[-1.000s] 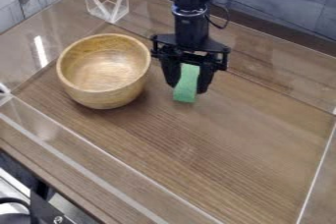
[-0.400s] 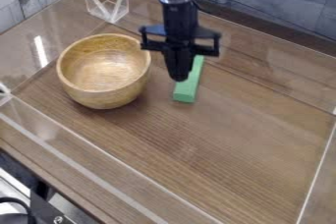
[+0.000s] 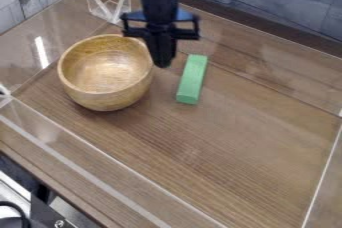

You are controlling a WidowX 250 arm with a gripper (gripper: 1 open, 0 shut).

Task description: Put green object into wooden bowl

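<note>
Now gripper (image 3: 155,32) is over the bowl's (image 3: 106,73) far right rim, fingers together, nothing seen btwn them; arm comes down from top of pic. Green bar (image 3: 193,79) is on the table (image 3: 227,162), to the R of the bowl, near it but not in it, lying lengthwise twd the far side w/ far end tipped slightly R. Bowl sits on the L part of the table, hollow up. White wire thing (image 3: 110,6) is behind the bowl, nr the table's far L edge.
</note>
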